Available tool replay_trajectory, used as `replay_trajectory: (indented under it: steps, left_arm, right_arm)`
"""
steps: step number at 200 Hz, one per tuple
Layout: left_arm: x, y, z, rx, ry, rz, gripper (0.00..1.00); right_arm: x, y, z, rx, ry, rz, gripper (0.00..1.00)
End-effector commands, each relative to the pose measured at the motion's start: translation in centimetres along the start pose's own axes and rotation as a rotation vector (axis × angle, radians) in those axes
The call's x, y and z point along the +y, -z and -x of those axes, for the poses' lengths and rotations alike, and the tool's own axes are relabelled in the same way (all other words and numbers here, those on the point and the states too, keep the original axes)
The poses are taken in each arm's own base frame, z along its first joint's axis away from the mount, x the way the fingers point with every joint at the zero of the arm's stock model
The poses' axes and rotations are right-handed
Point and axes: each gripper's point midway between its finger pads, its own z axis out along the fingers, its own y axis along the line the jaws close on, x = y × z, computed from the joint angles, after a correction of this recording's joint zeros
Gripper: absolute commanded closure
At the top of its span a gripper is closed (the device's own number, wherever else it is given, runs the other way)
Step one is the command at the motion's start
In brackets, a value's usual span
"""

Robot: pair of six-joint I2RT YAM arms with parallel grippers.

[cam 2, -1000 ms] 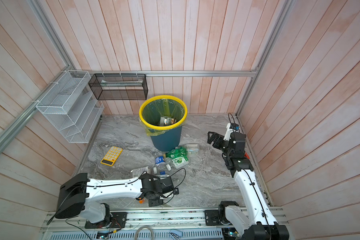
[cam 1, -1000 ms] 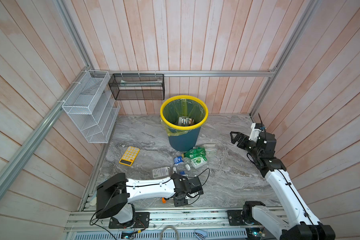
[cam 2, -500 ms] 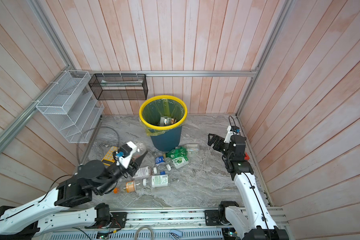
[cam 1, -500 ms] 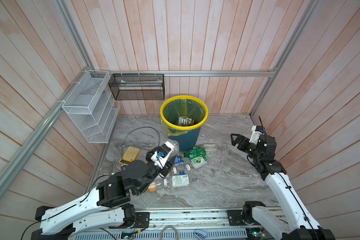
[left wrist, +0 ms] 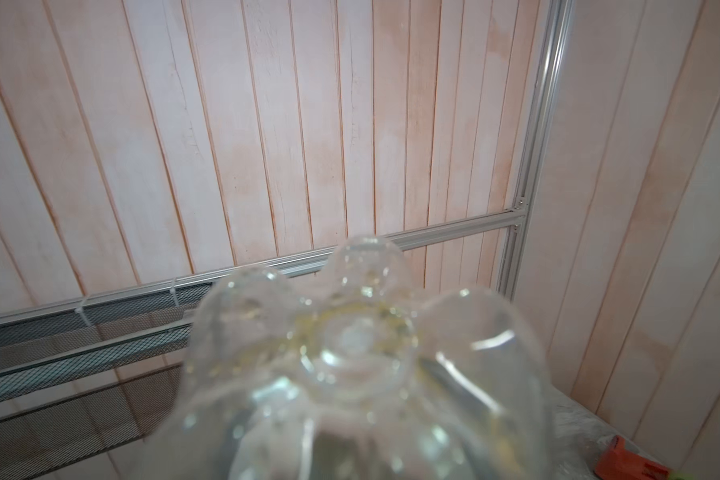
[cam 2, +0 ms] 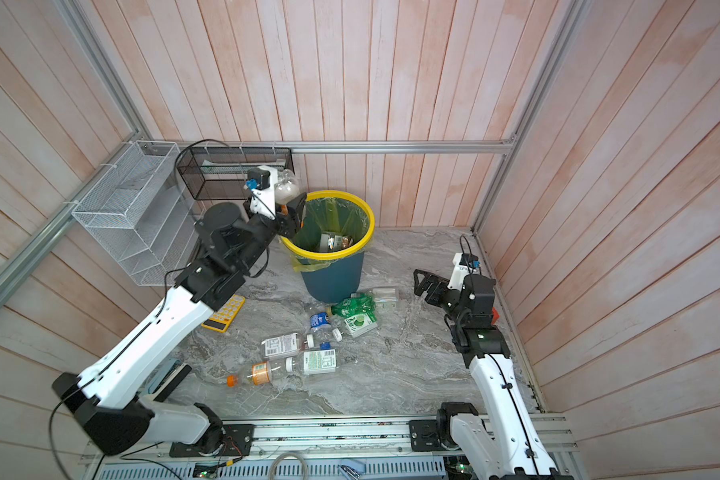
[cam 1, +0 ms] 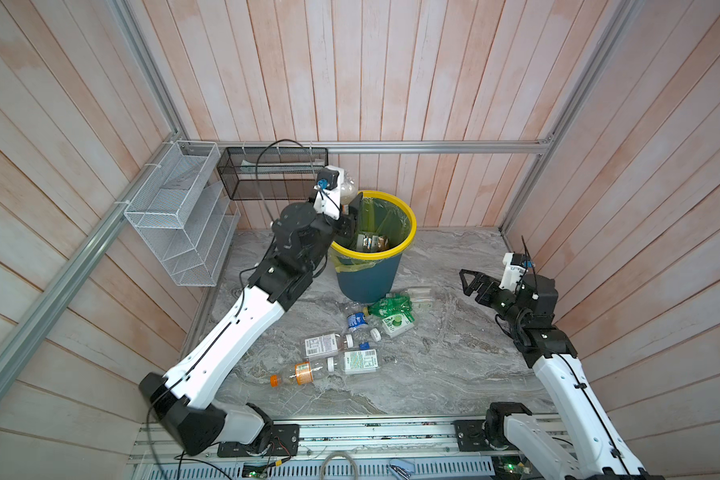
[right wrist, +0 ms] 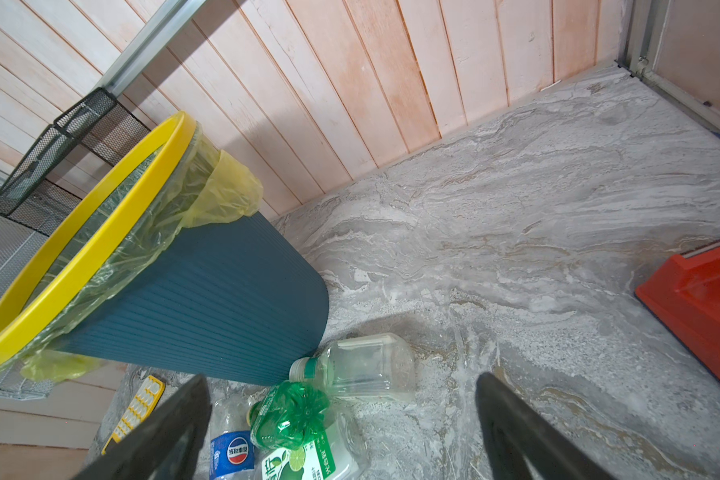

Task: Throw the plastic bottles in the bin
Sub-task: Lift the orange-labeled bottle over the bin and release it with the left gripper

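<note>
A clear bottle (cam 1: 347,188) sits base-up at the left gripper (cam 1: 352,214), over the bin (cam 1: 411,218) rim; whether the jaws clamp it is unclear. The right gripper (cam 1: 468,282) hangs wide open, well apart.

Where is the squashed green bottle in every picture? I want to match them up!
In a top view: the green bottle lies at the foot of the bin, near the middle.
In a top view: same place, at the bin's foot.
Left wrist: not in it.
Right wrist: it lies close by the bin's foot.
Shared landmark: the black wire basket on the wall, in all four.
</note>
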Motion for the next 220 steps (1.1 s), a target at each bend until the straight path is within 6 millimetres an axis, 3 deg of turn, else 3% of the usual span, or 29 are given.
replay_trajectory:
  steps: [1,26,60,89,127,168,190,220]
  left_arm:
    - [-1.2,-2.1,-2.8,0.195,0.148,-0.125,0.24]
    - [-1.4,-1.7,0.3,0.112,0.178,-0.144,0.00]
    - [-0.7,1.5,2.8,-0.019,0.194,-0.127,0.00]
    - [0.0,4.0,1.7,-0.027,0.172,-0.089,0.00]
    - [1.1,6.7,-2.8,0.045,0.167,-0.027,0.00]
    - [1.9,9.9,-9.9,0.178,0.143,0.052,0.00]
    - [0.4,11.5,-14.6,0.292,0.046,0.059,0.00]
    - [-3.9,13.5,-20.2,0.468,-0.099,-0.073,0.00]
  right_arm:
    - [0.2,1.2,0.5,0.004,0.060,-0.024,0.01]
    - [-0.1,1.6,0.3,0.009,0.071,-0.044,0.01]
    - [-1.0,1.2,-0.6,0.026,0.042,-0.068,0.01]
    - [-1.3,0.7,-1.6,0.050,0.018,-0.063,0.01]
    - [-1.6,-0.3,-3.5,0.095,-0.045,-0.027,0.01]
    - [-2.1,-1.3,-6.2,0.154,-0.113,0.004,0.00]
    - [-2.7,-1.7,-7.6,0.183,-0.135,-0.002,0.00]
    - [-3.6,-2.3,-8.7,0.205,-0.161,-0.026,0.00]
